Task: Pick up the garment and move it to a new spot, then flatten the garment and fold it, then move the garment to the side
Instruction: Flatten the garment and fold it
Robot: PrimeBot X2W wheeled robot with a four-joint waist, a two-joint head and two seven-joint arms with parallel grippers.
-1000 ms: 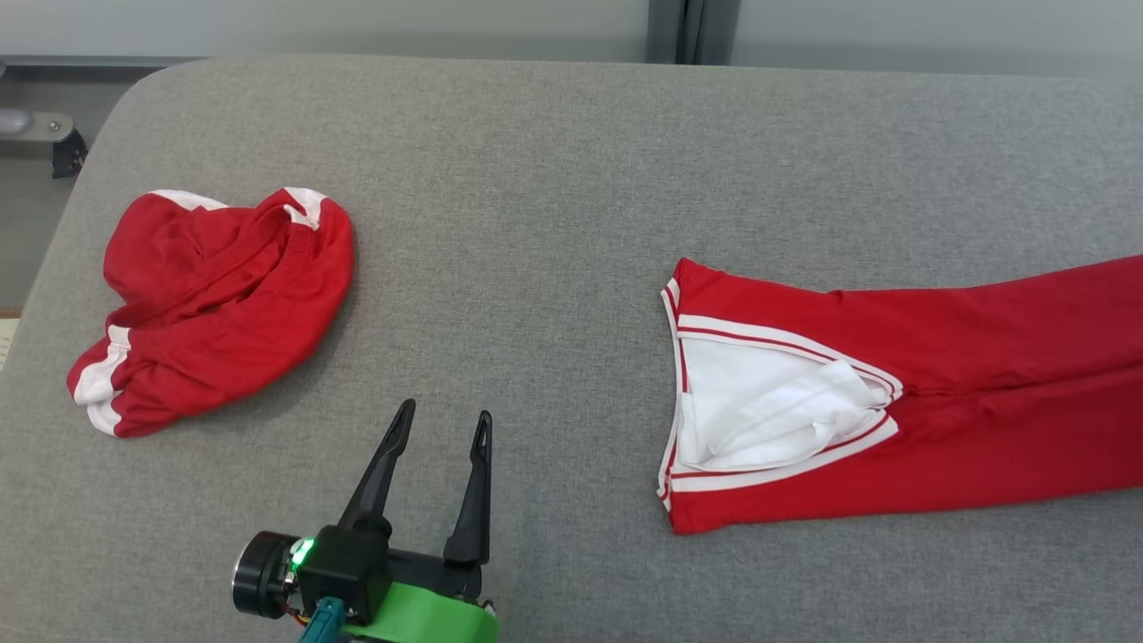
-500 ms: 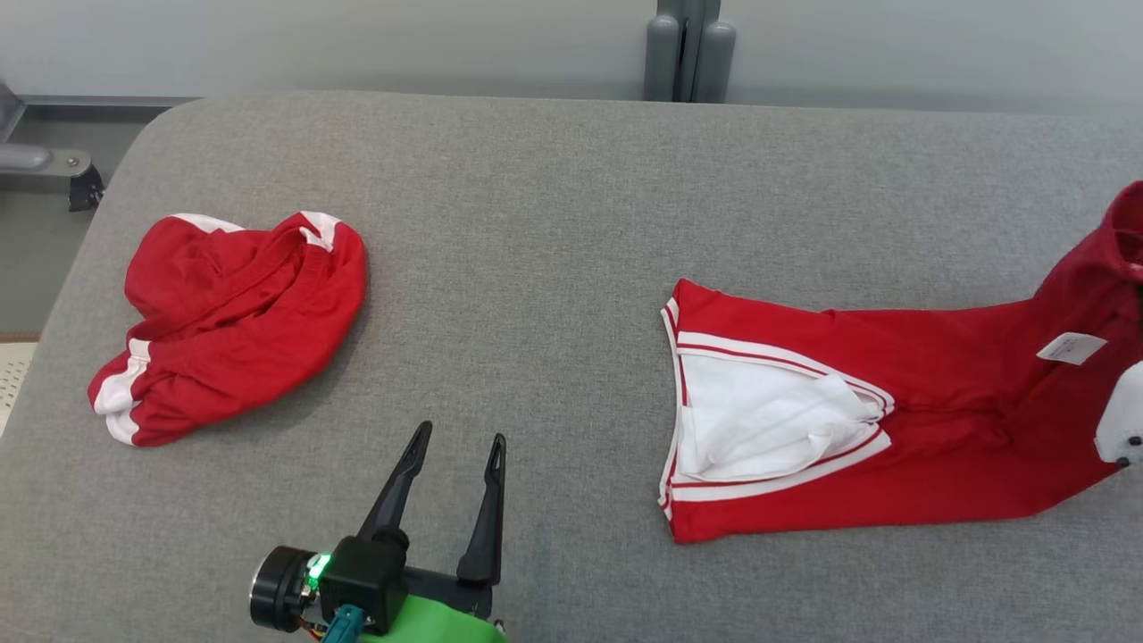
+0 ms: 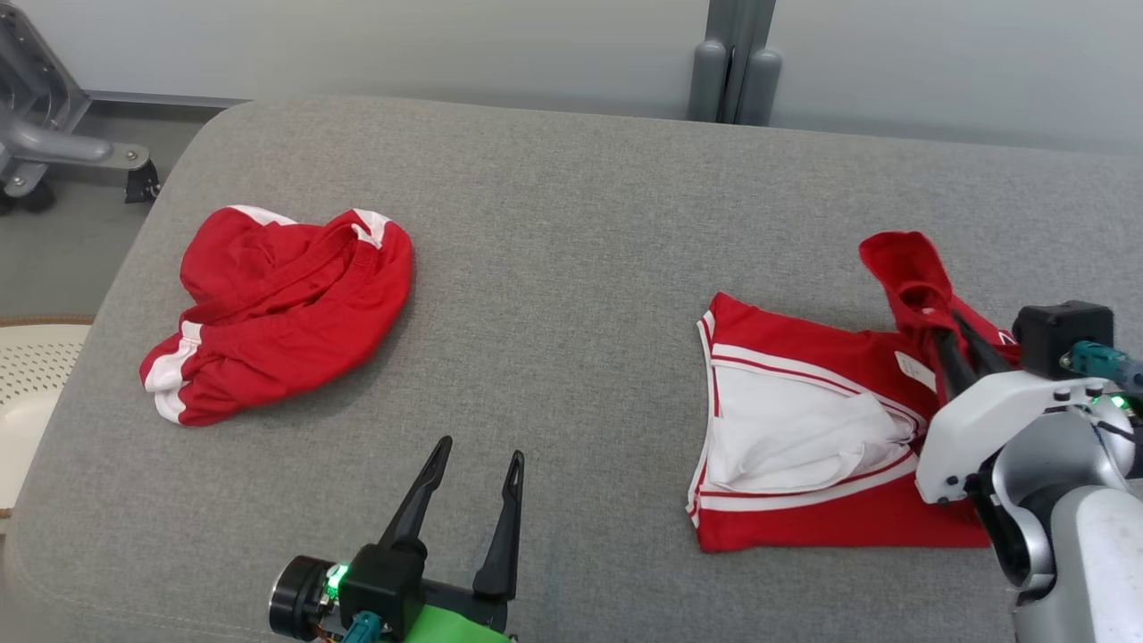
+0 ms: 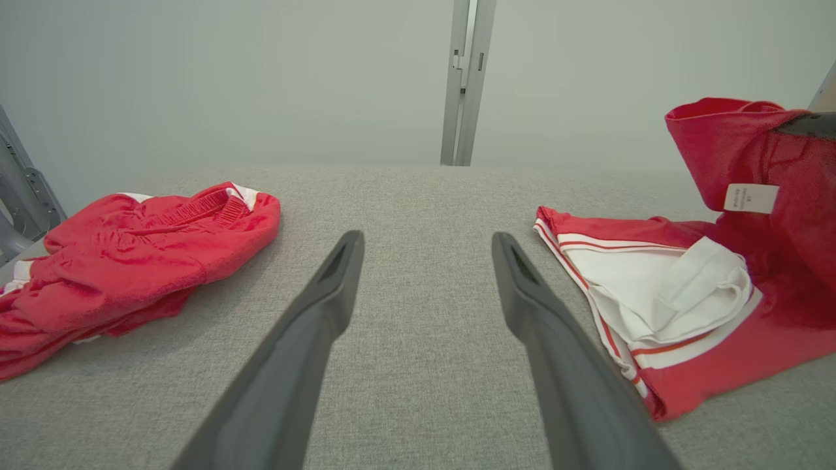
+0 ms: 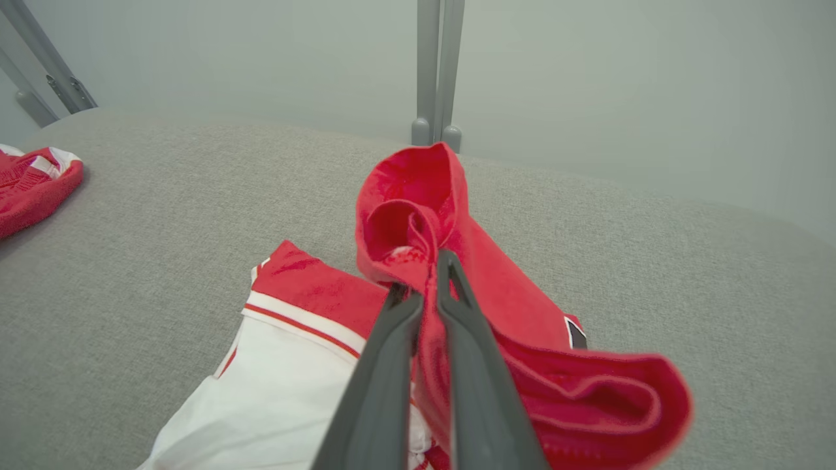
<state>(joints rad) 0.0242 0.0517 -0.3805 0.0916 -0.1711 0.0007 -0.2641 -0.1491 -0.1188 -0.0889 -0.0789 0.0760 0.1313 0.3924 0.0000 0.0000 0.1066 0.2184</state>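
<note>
Nearest, bottom of head view: left gripper [image 3: 480,448], two long dark fingers spread fully wide, nothing between them. Hovers low over bare grey woven fabric surface [image 3: 571,223], aimed away from the robot into the gap between the two garments. Probably parked clear to avoid snagging cloth, ready to help later.

Lower right, slightly farther: right gripper [image 3: 945,326], closed tight on a bunched red fold of the red garment with white side panel and white stripes [image 3: 786,527]. In right wrist view, pinches the cloth close to the fingertips, with a rolled red loop sticking up above the grip. Looks like a pinch on a thick hem or waistband end, likely chosen for a firm hold on thin knit. Holds that end raised off the surface and doubled back over the rest, with a small white label [image 3: 913,368] exposed just beside the fingers. Leaves the rest lying flat on the right half of the surface, white panel up.

Judged: fold step in hand, flatten already done. Risk: dragging instead of lifting, adding wrinkles, or slipping off the fold under the hanging weight.

Farther left, well apart from both grippers: crumpled red cloth heap with white trim [image 3: 277,313], untouched, near the surface's rounded left corner.

Farthest: grey upright post [image 3: 732,62] behind the far edge; grey metal frame [image 3: 54,143] at far left, off the surface.
</note>
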